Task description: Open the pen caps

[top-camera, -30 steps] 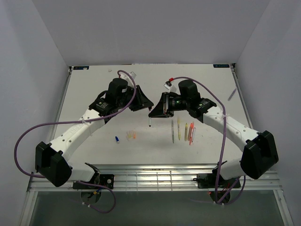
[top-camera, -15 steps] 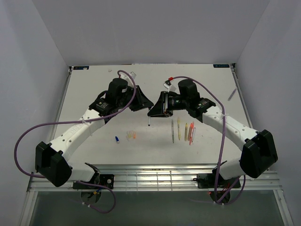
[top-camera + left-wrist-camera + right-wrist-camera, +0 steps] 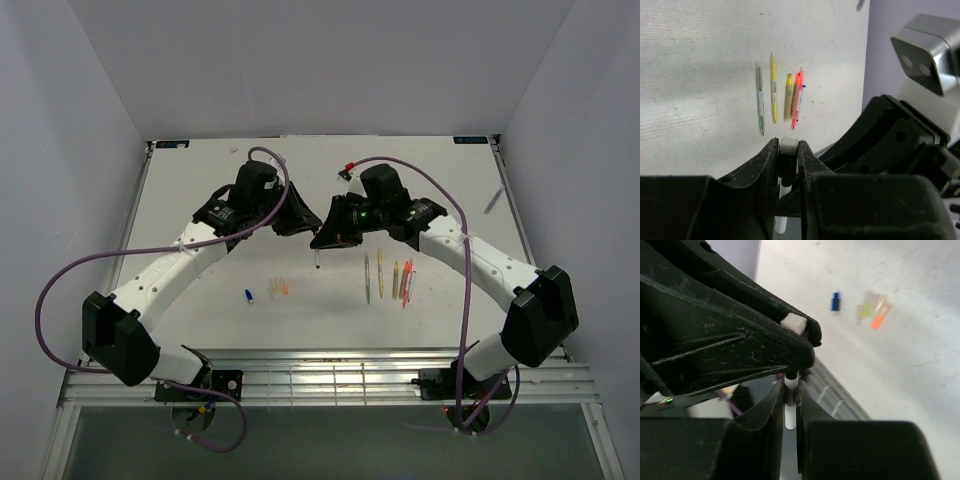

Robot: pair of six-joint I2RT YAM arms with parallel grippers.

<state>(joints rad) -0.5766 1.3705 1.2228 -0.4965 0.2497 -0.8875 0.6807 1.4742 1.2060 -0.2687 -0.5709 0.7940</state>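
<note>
The left claw (image 3: 788,150) is clamping one end of a slim white plastic pen (image 3: 317,258) while the right claw (image 3: 790,392) is pinching its barrel just beside; its cap is hiding between the fingers (image 3: 807,160), so uncapping seems underway, needing a straight pull apart

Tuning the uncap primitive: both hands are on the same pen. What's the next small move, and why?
Probably draw the hands apart along the pen's axis. The left hand is shut on the pale end piece, likely the cap, and the right hand is shut on the white pen barrel. Both grips look set. The joint between them is hidden.
</note>
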